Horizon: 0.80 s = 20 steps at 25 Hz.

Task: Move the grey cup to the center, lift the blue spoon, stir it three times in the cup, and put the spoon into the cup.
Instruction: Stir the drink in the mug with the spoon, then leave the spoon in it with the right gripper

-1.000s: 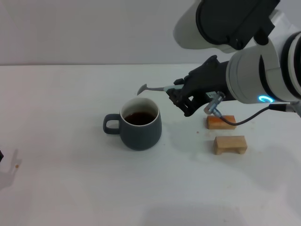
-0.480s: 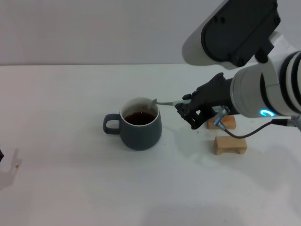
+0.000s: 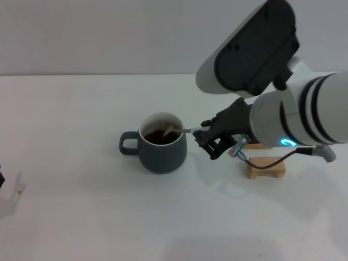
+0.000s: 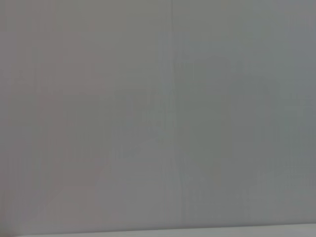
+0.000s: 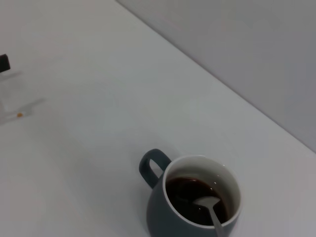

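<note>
The grey cup stands mid-table, handle to the left, with dark liquid inside; it also shows in the right wrist view. My right gripper hovers just right of the cup's rim, shut on the blue spoon. The spoon's pale handle is mostly hidden in the fingers. Its grey neck slants over the rim and its bowl dips into the liquid. Only a dark sliver of the left gripper shows at the table's far left edge.
Two small wooden blocks lie right of the cup: a tan one below my right forearm and an orange one mostly hidden behind it. A tiny orange speck lies near the left edge. The tabletop is white, with a grey wall behind.
The right gripper has moved down and left with the spoon. The spoon's bowl went from above and behind the cup, over the rim, into the liquid. The cup has stayed put.
</note>
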Available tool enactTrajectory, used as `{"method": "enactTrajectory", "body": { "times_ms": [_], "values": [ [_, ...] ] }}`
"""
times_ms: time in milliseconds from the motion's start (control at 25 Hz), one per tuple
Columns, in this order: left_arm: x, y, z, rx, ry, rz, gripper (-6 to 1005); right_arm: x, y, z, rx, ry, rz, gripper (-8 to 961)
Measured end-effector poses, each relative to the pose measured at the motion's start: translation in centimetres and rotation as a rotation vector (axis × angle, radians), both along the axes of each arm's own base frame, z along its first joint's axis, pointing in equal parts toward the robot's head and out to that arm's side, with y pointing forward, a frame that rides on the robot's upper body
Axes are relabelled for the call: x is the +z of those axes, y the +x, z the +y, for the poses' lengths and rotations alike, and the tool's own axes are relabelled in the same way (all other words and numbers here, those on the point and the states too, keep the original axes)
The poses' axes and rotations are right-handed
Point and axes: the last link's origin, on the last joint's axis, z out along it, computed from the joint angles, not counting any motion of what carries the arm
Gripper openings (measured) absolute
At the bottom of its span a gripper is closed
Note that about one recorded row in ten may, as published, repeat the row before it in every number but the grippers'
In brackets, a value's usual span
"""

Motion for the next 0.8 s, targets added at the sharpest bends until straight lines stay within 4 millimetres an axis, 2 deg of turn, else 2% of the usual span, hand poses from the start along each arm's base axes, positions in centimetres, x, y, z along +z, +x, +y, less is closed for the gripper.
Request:
{"method": "enactTrajectory", "body": {
  "times_ms": [800],
  "values": [
    [0.3,0.2,0.0,-0.019,0.017,-0.015,858,-2.8,0.5,1.3,-0.006,-0.045,0.001,163]
  ]
}}
